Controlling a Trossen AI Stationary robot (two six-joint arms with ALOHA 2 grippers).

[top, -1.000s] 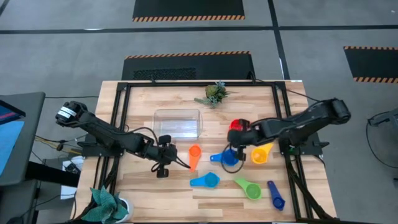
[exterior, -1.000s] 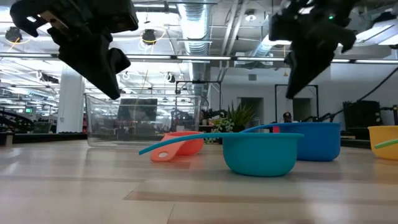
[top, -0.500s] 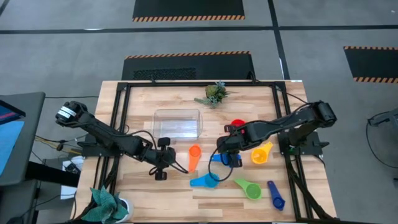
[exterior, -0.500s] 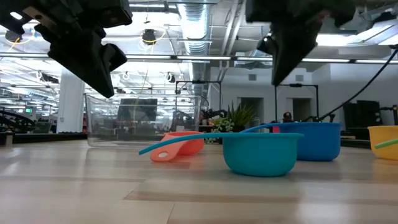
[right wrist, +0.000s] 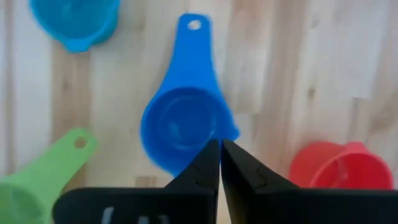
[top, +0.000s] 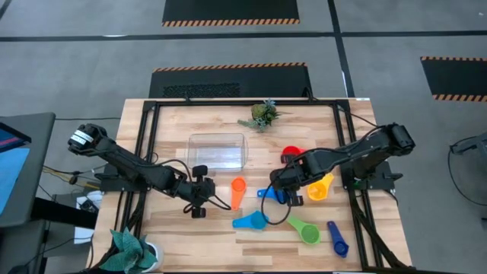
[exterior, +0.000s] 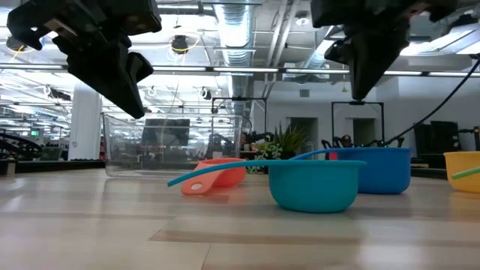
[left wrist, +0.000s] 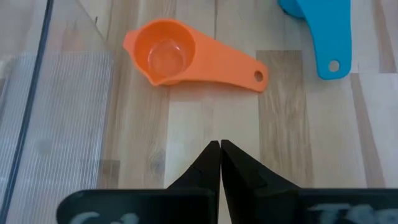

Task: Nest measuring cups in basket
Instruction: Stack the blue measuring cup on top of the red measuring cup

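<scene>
Several measuring cups lie loose on the wooden table: orange (top: 238,190), blue (top: 278,195), teal (top: 251,221), green (top: 304,230), dark blue (top: 337,239), yellow (top: 319,186) and red (top: 291,154). The clear basket (top: 218,151) stands on the table behind the orange cup. My right gripper (right wrist: 220,147) is shut and hovers over the blue cup's bowl (right wrist: 183,127); the low view shows my right gripper (exterior: 361,94) clear above it. My left gripper (left wrist: 220,147) is shut and hangs above bare wood, short of the orange cup (left wrist: 180,59).
A green plant sprig (top: 262,114) lies near the far edge. A teal leafy thing (top: 129,251) sits at the near left corner. A black frame (top: 148,144) rims the table. Bare wood shows between the basket and the left edge.
My right gripper swung toward the table's left, then came back toward the right, ending over the blue cup. The cups and the basket stayed where they were.
</scene>
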